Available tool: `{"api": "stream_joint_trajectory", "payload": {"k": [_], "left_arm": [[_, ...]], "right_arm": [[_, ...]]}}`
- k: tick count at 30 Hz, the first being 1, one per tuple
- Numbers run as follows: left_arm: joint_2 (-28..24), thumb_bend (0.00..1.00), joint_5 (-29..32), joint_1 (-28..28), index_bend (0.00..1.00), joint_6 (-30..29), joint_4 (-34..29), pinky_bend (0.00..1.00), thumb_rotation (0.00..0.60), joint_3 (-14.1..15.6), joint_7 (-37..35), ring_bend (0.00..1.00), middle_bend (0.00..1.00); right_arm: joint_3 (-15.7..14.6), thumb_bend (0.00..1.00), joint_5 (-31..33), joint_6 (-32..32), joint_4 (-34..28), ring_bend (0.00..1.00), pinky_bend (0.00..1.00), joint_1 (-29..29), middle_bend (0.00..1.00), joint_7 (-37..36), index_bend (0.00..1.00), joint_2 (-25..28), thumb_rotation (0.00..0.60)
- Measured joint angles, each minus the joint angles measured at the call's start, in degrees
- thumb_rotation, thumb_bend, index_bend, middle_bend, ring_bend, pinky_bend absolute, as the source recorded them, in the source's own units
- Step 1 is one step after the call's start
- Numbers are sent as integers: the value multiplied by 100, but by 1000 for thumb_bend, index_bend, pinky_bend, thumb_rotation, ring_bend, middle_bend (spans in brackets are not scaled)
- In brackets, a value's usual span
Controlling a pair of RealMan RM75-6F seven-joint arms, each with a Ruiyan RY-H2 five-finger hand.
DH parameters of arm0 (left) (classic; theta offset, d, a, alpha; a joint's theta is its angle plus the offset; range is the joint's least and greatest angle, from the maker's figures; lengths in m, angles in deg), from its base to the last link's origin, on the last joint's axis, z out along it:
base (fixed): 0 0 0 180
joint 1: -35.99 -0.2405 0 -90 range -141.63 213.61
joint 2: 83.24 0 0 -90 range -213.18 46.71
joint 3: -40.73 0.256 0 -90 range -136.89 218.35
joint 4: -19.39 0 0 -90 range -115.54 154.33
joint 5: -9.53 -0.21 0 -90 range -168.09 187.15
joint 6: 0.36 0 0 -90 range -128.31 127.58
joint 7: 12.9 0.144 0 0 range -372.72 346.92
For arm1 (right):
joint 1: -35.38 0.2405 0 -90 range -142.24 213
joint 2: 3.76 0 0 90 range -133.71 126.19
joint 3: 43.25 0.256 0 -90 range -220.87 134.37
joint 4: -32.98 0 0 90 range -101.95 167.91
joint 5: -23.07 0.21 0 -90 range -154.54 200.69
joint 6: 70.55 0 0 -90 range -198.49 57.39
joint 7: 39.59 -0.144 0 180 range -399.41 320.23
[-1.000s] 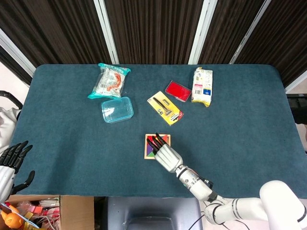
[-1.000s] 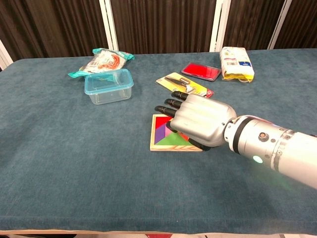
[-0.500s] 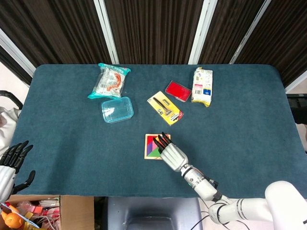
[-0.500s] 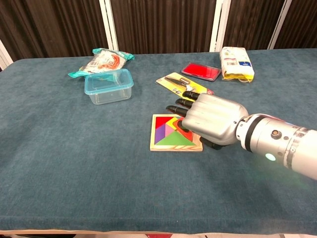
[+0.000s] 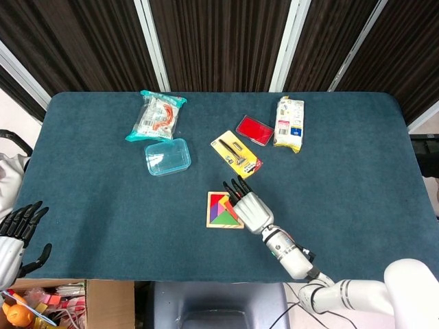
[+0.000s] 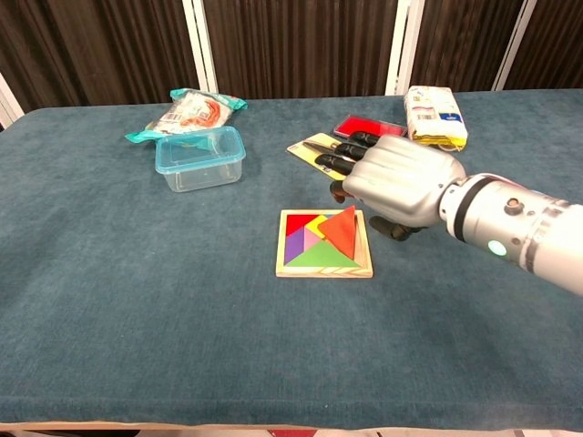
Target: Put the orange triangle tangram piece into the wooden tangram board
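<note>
**Q:** Hovering beside the puzzle — what is your right hand (image 6: 396, 187) doing there?

**A:** It hangs just past the far right corner of the wooden board (image 6: 324, 269), above the table (image 6: 137, 291). My fingers (image 6: 339, 164) lie side by side, curled forward, and they hold nothing that I can see.

**Q:** And the orange triangle (image 6: 342, 231)?

**A:** It sits in the right part of the board, against the yellow, pink and green pieces. From the chest view one point seems to stick up, so I judge it may not be fully flat in its slot; from overhead I cannot tell.

**Q:** Why keep the hand so near?

**A:** My guess: close enough to press the piece flat if needed, yet off to the side so both cameras see the board.

**Q:** Your left hand (image 5: 15, 233)?

**A:** Down at the table's near left edge, fingers spread, empty, well apart from everything. The yellow card with a tool (image 5: 236, 154) lies just beyond my right hand.
</note>
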Motion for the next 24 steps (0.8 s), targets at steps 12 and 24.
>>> {"api": "stream_joint_trajectory", "payload": {"k": [12, 24], "left_arm": [[-31, 459, 26, -3, 0, 19, -1, 98, 600, 4, -42, 21, 8], [-30, 459, -4, -31, 0, -34, 16, 97, 600, 20, -69, 21, 8]], "right_arm": [[238, 593, 526, -453, 718, 0, 0, 328, 12, 45, 410, -522, 600], [134, 593, 625, -442, 653, 0, 0, 370, 12, 83, 436, -506, 600]]}}
